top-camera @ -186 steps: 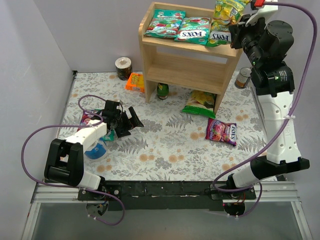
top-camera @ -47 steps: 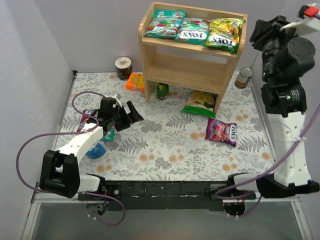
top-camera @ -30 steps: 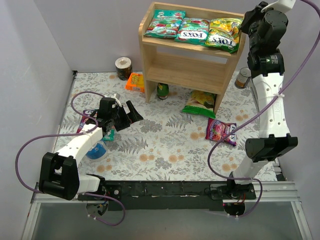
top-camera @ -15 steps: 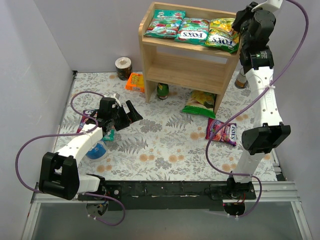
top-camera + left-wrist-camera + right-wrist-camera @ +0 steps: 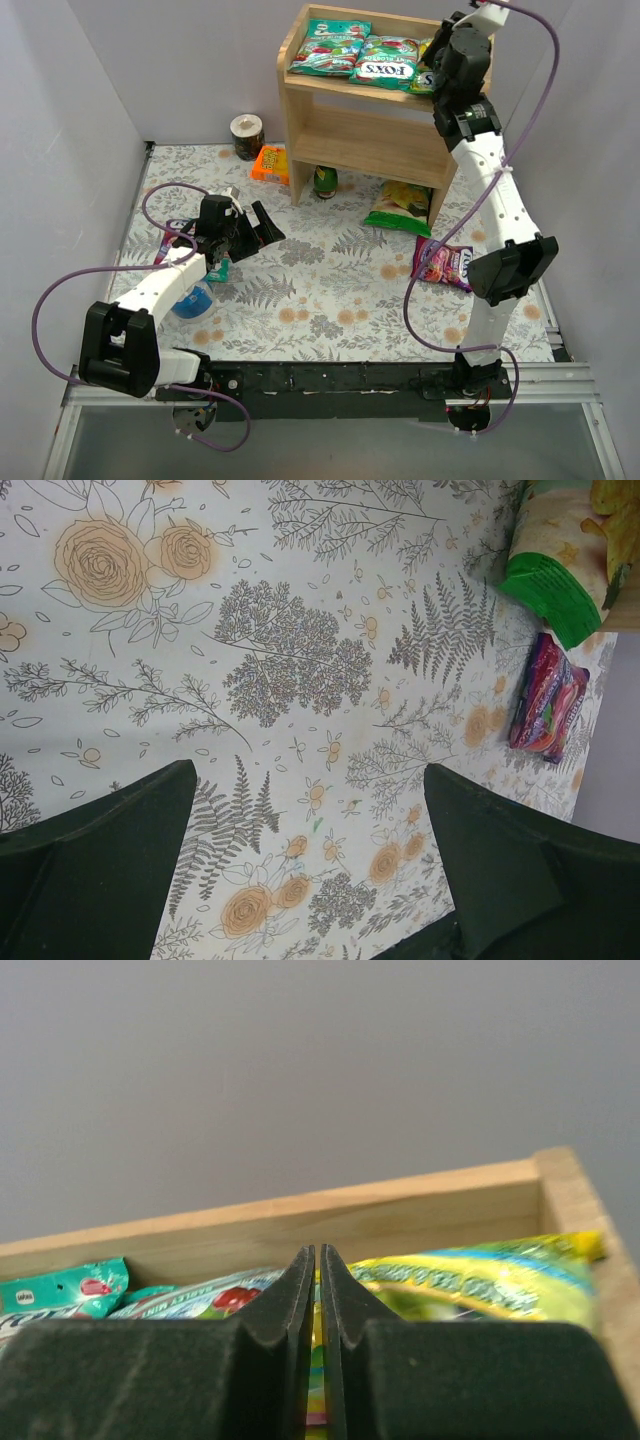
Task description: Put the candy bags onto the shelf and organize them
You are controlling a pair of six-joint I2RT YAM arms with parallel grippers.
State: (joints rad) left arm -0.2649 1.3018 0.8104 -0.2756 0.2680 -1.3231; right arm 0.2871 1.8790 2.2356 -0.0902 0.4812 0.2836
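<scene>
The wooden shelf (image 5: 372,118) carries three candy bags on its top tier: a teal one (image 5: 328,47), a teal-green one (image 5: 388,60) and a yellow-green one (image 5: 427,80), mostly hidden behind my right gripper (image 5: 450,48). In the right wrist view that gripper (image 5: 318,1256) is shut to a thin slit. It sits low over the tier, with the yellow-green bag (image 5: 480,1278) behind it and the rim (image 5: 400,1210) beyond. A purple bag (image 5: 445,265) lies on the table. Another purple bag (image 5: 176,236) peeks out beside my left gripper (image 5: 262,232), which stands open and empty (image 5: 310,780).
A green-and-yellow snack bag (image 5: 400,208) leans under the shelf's right side, also at the left wrist view's top right (image 5: 560,560). An orange packet (image 5: 270,163), a roll (image 5: 246,136) and a green can (image 5: 326,182) sit near the shelf's left foot. Grey walls enclose the table.
My right arm has swung left from beside the shelf to over its top right corner, now covering the yellow-green bag, and its jaws have narrowed. The left arm has risen a little.
</scene>
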